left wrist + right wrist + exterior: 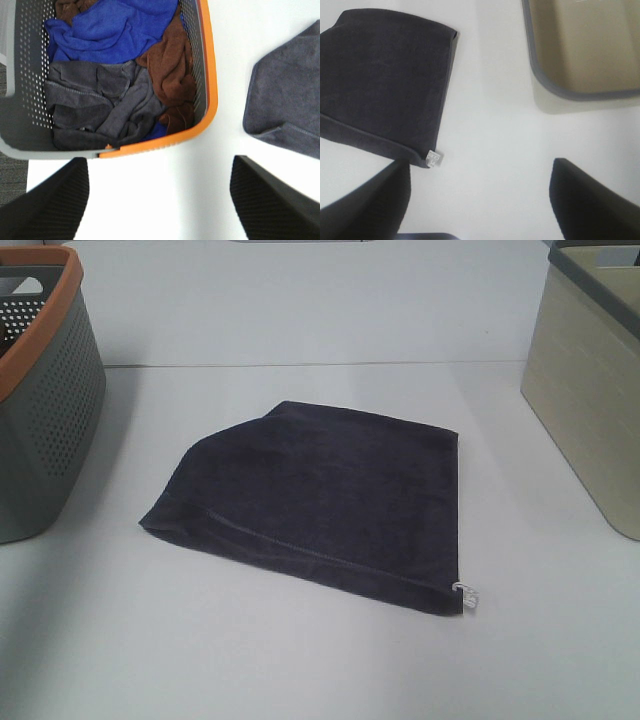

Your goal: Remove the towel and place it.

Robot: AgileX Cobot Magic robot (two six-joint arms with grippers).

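The dark navy-charcoal towel (320, 500) lies folded flat on the white table, hem band toward the front, its small white tag (468, 596) at the front right corner. It also shows in the left wrist view (290, 100) and in the right wrist view (385, 80) with its tag (435, 158). Neither gripper shows in the high view. My left gripper (160, 200) is open and empty above the table in front of the orange-rimmed basket. My right gripper (480, 200) is open and empty above the table beside the towel's tag corner.
A grey perforated basket with an orange rim (40, 390) stands at the left; the left wrist view shows its rim (212, 100) and blue, brown and grey cloths inside. A beige bin with a grey rim (590, 390) stands at the right, seen empty in the right wrist view (580, 95).
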